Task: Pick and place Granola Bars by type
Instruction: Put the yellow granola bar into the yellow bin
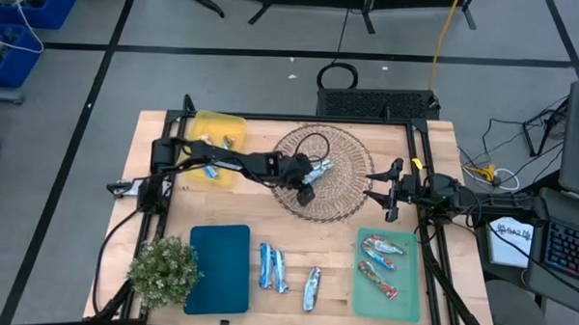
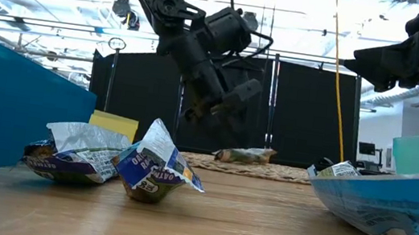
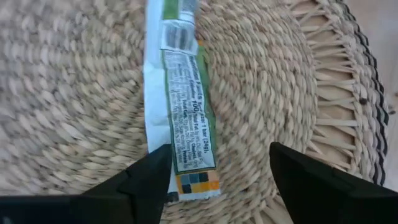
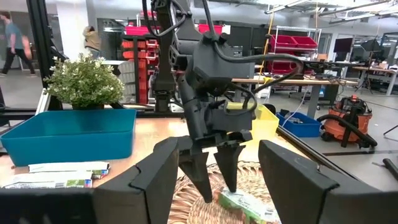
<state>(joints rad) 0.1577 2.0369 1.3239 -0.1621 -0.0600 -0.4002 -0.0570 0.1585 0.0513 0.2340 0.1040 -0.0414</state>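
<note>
Left gripper (image 1: 306, 185) | over round woven wicker basket (image 1: 353, 150), jaws spread wide, nothing held | green-and-white foil-wrapped granola bar (image 3: 183, 99) lying on basket weave, centre | right gripper (image 1: 393, 198) parked open, empty, at basket's right rim | risk: bar pushed aside if straddled off-centre.

Even, bright overhead light fills the high view, and shadows on the tabletop (image 1: 335, 251) are soft and short. In the low view, ceiling lights (image 2: 302, 32) and bright panels glare white behind dark arm silhouettes; the nearest wrappers (image 2: 146, 166) and the blue edges at both sides are blurred. The left wrist view is soft with motion blur across the wicker basket (image 3: 74, 93). The right wrist view is sharp in the distance, its own fingers (image 4: 155, 180) dark and unfocused.
</note>
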